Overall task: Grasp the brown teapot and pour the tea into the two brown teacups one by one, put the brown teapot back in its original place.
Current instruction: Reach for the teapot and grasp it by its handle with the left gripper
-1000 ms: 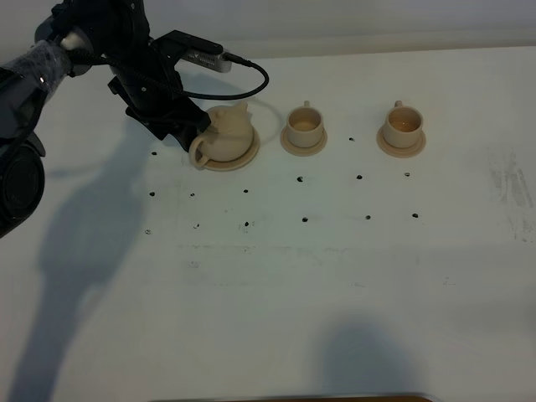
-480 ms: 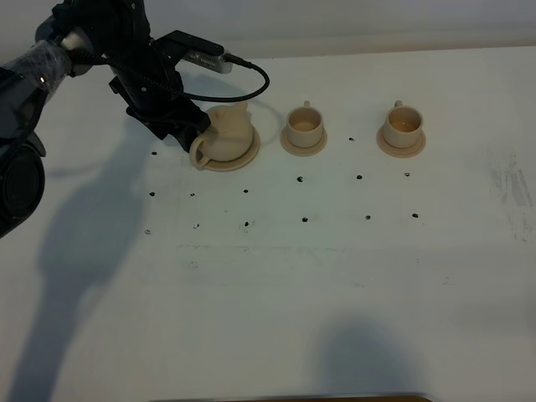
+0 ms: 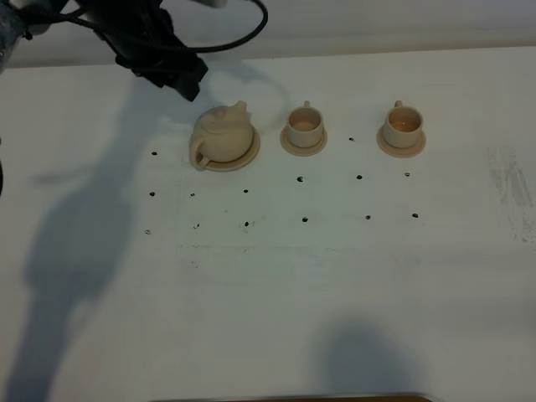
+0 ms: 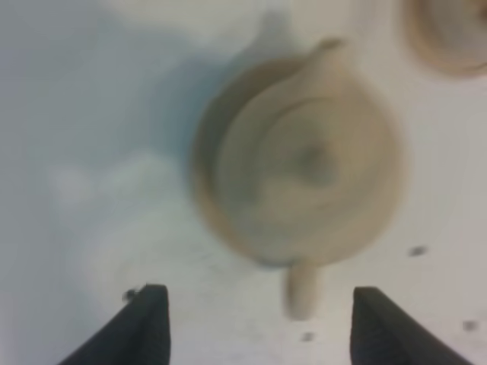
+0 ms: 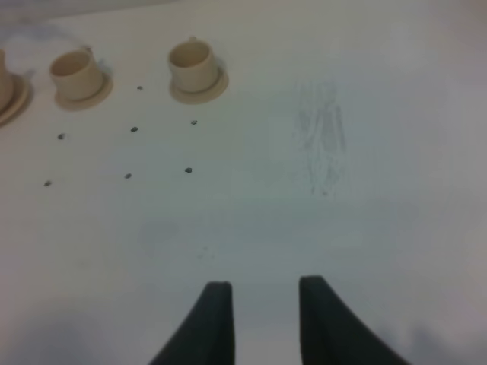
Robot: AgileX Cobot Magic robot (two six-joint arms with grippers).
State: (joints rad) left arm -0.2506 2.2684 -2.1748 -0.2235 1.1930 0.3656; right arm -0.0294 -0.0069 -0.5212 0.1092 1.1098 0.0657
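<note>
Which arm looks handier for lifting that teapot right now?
Left, probably. The left gripper hangs open right by the brown teapot, which fills its wrist view. From the right gripper, even the two brown teacups look far off.

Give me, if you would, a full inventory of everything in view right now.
teapot: 1, pale beige-tan, on the wide saucer, left end of the row
wide saucer: 1, beige-tan, under the teapot
teacups: 2, beige-tan, right of the teapot
small saucers: 2, beige-tan, one under each cup
table: 1, white, with dark dots
left gripper: 1, black, above the teapot, jaws open, touching nothing
right gripper: 1, black, over bare table, jaws open
</note>
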